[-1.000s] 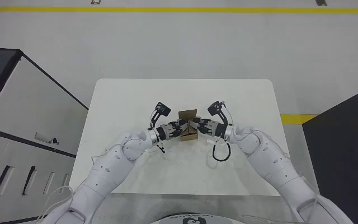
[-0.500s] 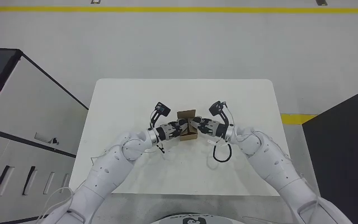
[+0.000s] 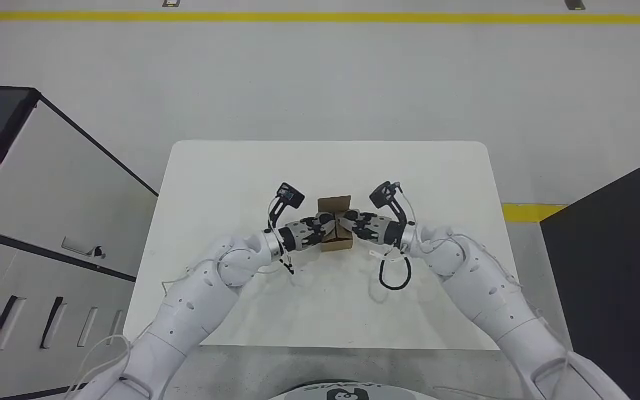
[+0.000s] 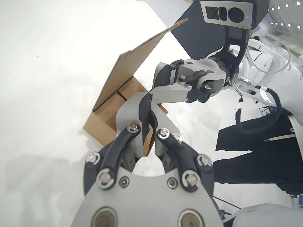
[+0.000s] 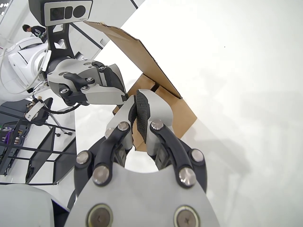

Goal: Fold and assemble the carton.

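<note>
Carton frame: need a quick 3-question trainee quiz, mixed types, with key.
1. True or false: the carton lies completely flat on the table.
2. The left gripper is: A) open above the carton, B) shut on a carton edge, C) resting on bare table.
3. What is the right gripper clamped on?
Key: 1 false; 2 B; 3 the carton's edge.

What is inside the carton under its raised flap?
Under the raised flap, the carton shows bare brown cardboard. The left jaws and the right jaws, both shut on its near edges, hide the rest.
</note>
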`<state>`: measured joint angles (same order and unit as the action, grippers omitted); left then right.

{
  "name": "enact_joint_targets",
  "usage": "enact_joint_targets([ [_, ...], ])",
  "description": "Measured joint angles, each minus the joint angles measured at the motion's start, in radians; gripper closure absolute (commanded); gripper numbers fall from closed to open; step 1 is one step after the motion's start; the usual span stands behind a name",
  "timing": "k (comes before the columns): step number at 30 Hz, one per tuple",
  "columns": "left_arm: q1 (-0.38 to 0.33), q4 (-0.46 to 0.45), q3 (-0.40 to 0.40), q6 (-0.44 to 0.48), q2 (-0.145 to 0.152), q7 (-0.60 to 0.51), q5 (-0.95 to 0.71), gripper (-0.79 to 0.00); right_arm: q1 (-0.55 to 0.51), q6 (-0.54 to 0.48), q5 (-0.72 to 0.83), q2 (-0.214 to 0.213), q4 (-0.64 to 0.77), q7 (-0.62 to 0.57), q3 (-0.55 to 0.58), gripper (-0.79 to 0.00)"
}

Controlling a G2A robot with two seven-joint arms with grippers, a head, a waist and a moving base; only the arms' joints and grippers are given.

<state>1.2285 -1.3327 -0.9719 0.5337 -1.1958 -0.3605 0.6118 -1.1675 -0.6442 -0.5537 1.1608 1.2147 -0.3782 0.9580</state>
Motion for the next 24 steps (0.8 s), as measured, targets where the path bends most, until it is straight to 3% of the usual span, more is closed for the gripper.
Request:
enact_joint_targets([
  [9, 0.007, -0.028, -0.01, -0.001, 0.002, 0.002, 0.001, 0.0, -0.02, -0.035, 0.02, -0.008, 0.012, 0.016, 0.032, 0.0],
  [10, 0.009, -0.034, -0.013, -0.001, 0.003, 0.003, 0.002, -0.062, -0.024, -0.043, 0.024, -0.01, 0.015, 0.018, 0.038, 0.0],
  [11, 0.012, -0.044, -0.017, -0.002, 0.004, 0.004, 0.003, -0.271, -0.031, -0.055, 0.031, -0.013, 0.019, 0.021, 0.048, -0.068],
  [12, 0.015, -0.052, -0.02, -0.002, 0.005, 0.003, 0.004, -0.683, -0.037, -0.064, 0.038, -0.015, 0.021, 0.023, 0.056, -0.431],
  [13, 0.019, -0.06, -0.024, -0.003, 0.006, 0.002, 0.005, -0.785, -0.044, -0.075, 0.045, -0.018, 0.024, 0.025, 0.065, -0.785],
  [24, 0.122, -0.232, -0.083, -0.011, 0.034, -0.077, 0.017, -0.785, -0.13, -0.203, 0.117, -0.059, 0.054, 0.011, 0.195, -0.785],
])
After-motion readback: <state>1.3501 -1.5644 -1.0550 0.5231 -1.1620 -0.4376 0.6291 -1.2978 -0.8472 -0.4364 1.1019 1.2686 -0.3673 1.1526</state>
